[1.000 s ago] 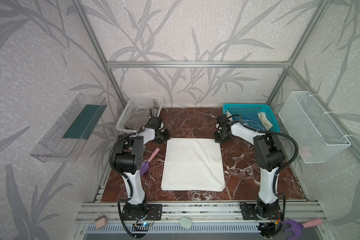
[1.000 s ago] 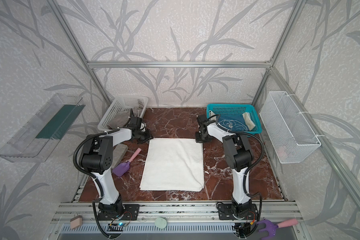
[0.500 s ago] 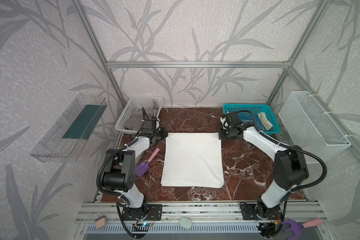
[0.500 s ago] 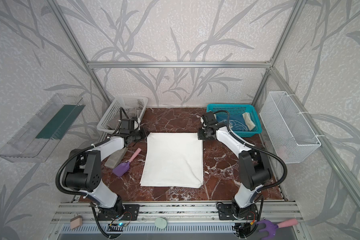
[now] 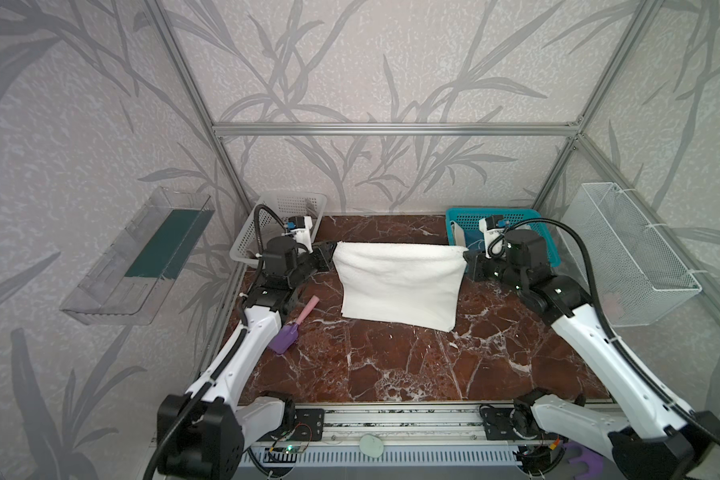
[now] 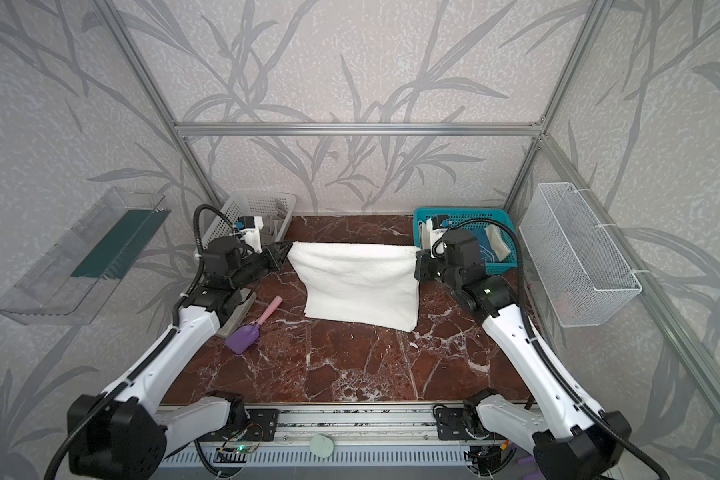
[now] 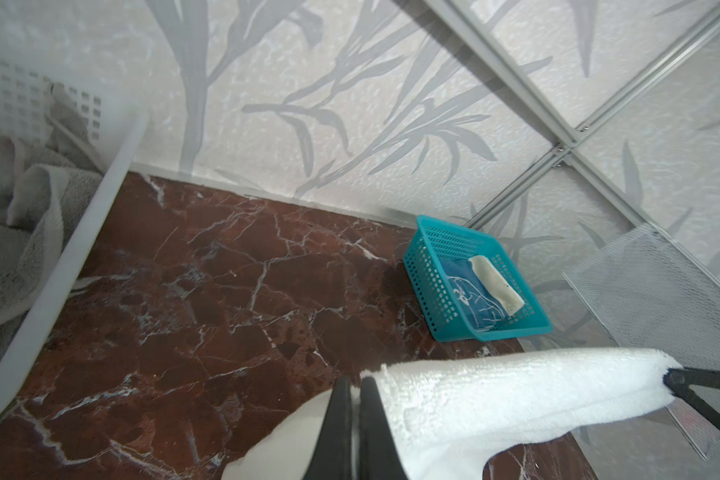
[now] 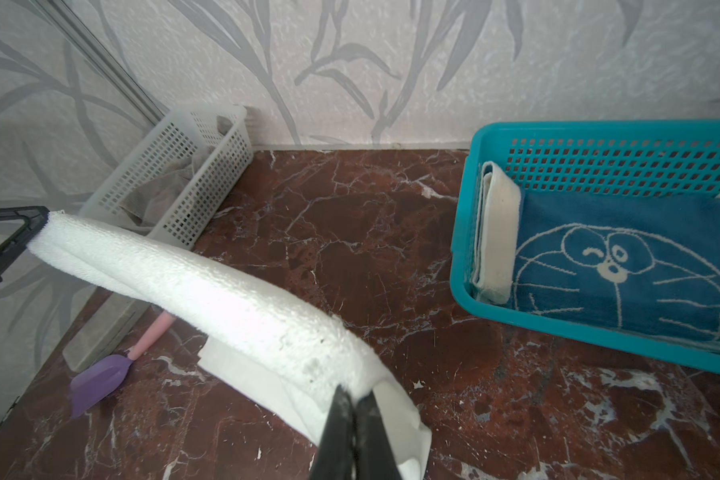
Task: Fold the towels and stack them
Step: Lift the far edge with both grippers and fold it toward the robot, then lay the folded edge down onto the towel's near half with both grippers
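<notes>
While its lower part is in the air above the middle of the worktop (image 5: pixel 391 365), the white towel (image 5: pixel 398 282) hangs by its far edge, which runs side to side, parallel to the worktop's back edge. The left gripper (image 5: pixel 331 254) is clenched on one far corner and the right gripper (image 5: pixel 466 257) on the other, so the fold likely goes toward the front edge.

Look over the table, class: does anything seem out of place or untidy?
A purple scoop lies on the left side of the table, unrelated to towels. The grey towel sits crumpled in the white basket, not folded.
</notes>
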Controlling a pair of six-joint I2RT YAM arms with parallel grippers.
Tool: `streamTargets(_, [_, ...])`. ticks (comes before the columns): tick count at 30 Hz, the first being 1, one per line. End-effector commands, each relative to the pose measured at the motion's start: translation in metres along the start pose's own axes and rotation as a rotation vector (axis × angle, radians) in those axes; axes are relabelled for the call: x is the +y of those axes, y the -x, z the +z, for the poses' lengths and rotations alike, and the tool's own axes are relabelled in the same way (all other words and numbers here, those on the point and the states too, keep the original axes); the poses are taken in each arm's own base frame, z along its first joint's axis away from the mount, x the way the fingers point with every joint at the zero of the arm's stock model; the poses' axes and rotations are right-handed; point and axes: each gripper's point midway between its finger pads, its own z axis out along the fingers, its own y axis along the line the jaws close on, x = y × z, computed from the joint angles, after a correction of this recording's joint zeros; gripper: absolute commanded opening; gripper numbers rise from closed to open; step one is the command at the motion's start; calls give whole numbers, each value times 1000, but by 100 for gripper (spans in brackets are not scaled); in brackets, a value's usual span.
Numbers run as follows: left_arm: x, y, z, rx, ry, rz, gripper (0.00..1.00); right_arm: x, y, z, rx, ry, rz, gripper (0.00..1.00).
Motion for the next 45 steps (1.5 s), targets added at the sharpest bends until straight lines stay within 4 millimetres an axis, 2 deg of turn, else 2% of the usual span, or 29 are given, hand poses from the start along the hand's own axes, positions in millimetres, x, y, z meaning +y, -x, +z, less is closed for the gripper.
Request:
streamTargets(1, [-17,8,-35,-71,8,70,0,3,-2,-38,-10,-1,-4,0])
streamTargets(7, [-49,26,-96,-140,5,83,0,14,4,-95,-44,42,-5,0])
streamTargets(11, [-61,30,-123,-153,-1,61,0,19,10,-124,-65,61,-12,0])
streamTargets(14, [-64,29,-136,-155,6,38,0,21,14,-135,-71,65,-14,0])
streamTargets(16, [-50,22,-136,-117,81,2,0,19,12,-128,-54,56,-7,0])
streamTargets(19, [-24,-2,-122,11,199,-12,0,13,-3,-95,30,26,-15,0])
streamTargets(21, [-7,-19,-107,77,246,-28,0,9,-16,-62,95,12,-21,0])
streamTargets(26, [36,-42,-62,128,335,-54,0,1,-38,32,210,28,-14,0])
streamTargets(31, [94,-68,4,236,397,-79,0,-26,-57,137,279,12,-28,0])
streamTargets(34, [123,-80,46,269,396,-93,0,-49,-67,184,287,-71,-102,0])
streamTargets(35, [129,-80,58,270,388,-97,0,-55,-65,193,268,-93,-120,0])
streamTargets(36, [136,-81,71,270,381,-104,0,-65,-73,210,272,-119,-133,0])
streamTargets(40, [152,-74,108,246,343,-104,0,-77,-66,233,245,-133,-152,0])
streamTargets(43, [158,-70,115,253,340,-98,0,-78,-60,235,242,-120,-162,0])
streamTargets(45, [160,-72,110,280,349,-93,0,-76,-60,231,252,-103,-159,0])
